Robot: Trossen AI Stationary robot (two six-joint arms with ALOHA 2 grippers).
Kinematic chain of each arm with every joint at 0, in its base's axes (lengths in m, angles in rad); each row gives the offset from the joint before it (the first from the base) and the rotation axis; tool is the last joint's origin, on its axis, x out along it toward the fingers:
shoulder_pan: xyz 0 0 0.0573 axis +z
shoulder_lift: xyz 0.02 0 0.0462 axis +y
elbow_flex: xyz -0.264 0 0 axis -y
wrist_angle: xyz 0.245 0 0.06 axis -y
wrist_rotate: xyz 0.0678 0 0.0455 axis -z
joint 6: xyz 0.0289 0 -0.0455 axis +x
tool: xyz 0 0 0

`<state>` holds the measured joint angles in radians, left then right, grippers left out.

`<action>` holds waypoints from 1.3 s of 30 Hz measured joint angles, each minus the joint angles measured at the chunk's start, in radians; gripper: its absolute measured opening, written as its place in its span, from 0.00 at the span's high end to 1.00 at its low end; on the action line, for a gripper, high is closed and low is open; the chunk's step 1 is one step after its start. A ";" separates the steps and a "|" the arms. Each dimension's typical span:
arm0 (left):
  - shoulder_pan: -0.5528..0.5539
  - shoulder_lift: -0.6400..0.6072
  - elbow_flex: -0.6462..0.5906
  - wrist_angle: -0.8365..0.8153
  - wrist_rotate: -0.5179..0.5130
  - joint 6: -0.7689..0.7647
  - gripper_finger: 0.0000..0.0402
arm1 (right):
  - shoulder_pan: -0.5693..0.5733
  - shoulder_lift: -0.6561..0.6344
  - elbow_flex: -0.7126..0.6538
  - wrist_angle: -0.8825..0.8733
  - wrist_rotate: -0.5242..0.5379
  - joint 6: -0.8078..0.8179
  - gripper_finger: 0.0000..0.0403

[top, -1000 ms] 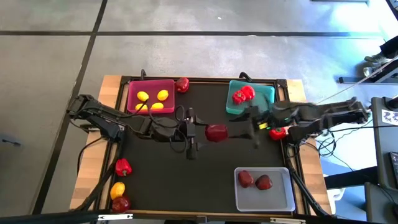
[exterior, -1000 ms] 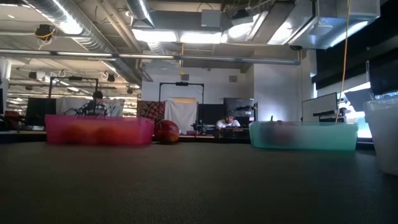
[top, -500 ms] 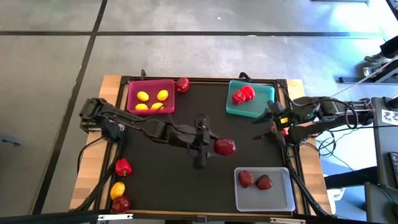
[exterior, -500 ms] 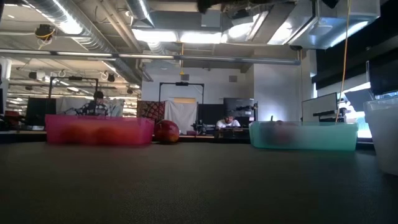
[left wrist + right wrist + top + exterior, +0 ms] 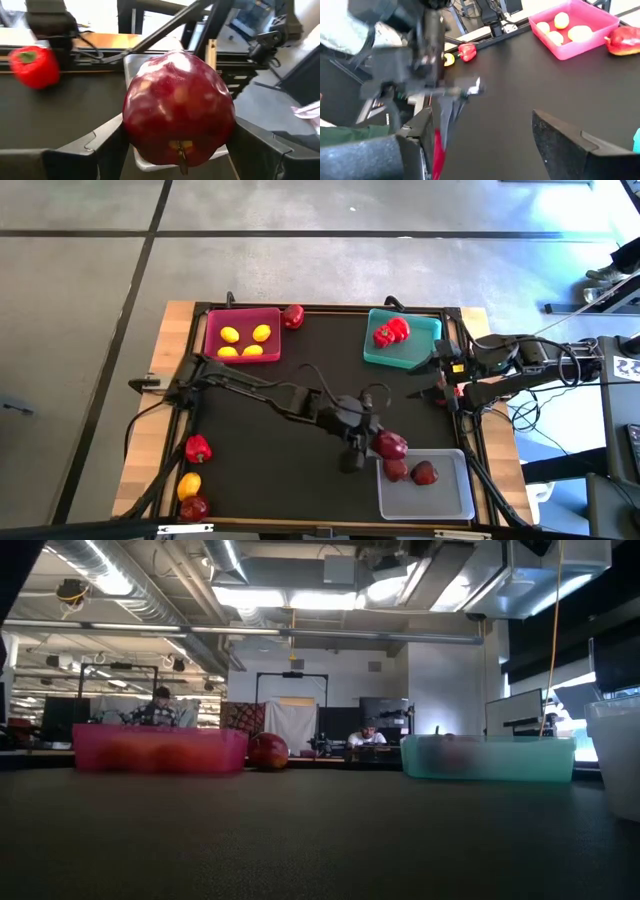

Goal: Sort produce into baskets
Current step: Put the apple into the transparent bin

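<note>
My left gripper is shut on a dark red apple above the far-left corner of the clear tray, which holds two dark red apples. My right gripper is open and empty near the table's right edge, beside the teal tray, which holds red peppers. The pink tray at the far left holds four yellow lemons. My left gripper pinches the apple between its two fingers, on the apple's two opposite sides. The fingers come slanting down from the table's left. The apple is lifted clear, its stem end turned back toward the wrist.
A dark red apple lies by the pink tray's right wall. A red pepper, a lemon and an apple lie at the near left. Another red pepper lies under my right arm. The table's middle is bare.
My left gripper has carried the apple from the table's middle toward the near right, to above the clear tray's corner. My right gripper has drawn back from the middle toward the table's right edge and then kept still.
</note>
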<state>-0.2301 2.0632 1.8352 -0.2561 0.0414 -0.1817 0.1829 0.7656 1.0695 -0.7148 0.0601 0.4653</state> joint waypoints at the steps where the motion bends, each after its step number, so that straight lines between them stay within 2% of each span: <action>1: -0.002 0.022 0.021 -0.003 0.018 -0.004 0.29 | 0.000 0.004 0.000 -0.001 0.000 0.007 0.39; 6: -0.005 0.121 0.099 0.005 0.044 -0.021 0.29 | 0.000 0.024 0.000 0.001 0.001 0.040 0.39; 10: -0.006 0.176 0.109 0.027 0.049 -0.030 0.29 | 0.000 0.042 0.000 0.000 0.015 0.065 0.39; 14: 0.000 0.207 0.109 0.041 0.163 -0.025 0.29 | 0.000 0.065 0.000 0.002 0.047 0.082 0.39; 17: 0.003 0.221 0.109 0.064 0.226 0.059 0.29 | 0.000 0.085 0.000 0.010 0.070 0.084 0.39; 21: 0.003 0.247 0.108 0.064 0.227 0.233 0.29 | 0.000 0.107 0.000 0.011 0.088 0.096 0.39; 23: 0.002 0.276 0.108 0.081 0.227 0.267 0.29 | 0.000 0.112 0.000 0.005 0.088 0.108 0.39; 27: -0.015 0.334 0.106 0.118 0.231 0.283 0.29 | 0.000 0.126 0.000 0.004 0.087 0.116 0.39; 32: -0.015 0.339 0.106 0.161 0.233 0.282 0.29 | 0.000 0.136 0.000 0.001 0.087 0.115 0.39; 39: -0.023 0.339 0.106 0.170 0.112 0.293 0.27 | 0.000 0.143 0.000 -0.001 0.087 0.113 0.39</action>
<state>-0.2527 2.4023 1.9411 -0.0865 0.1536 0.1111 0.1829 0.9089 1.0691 -0.7159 0.1471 0.5785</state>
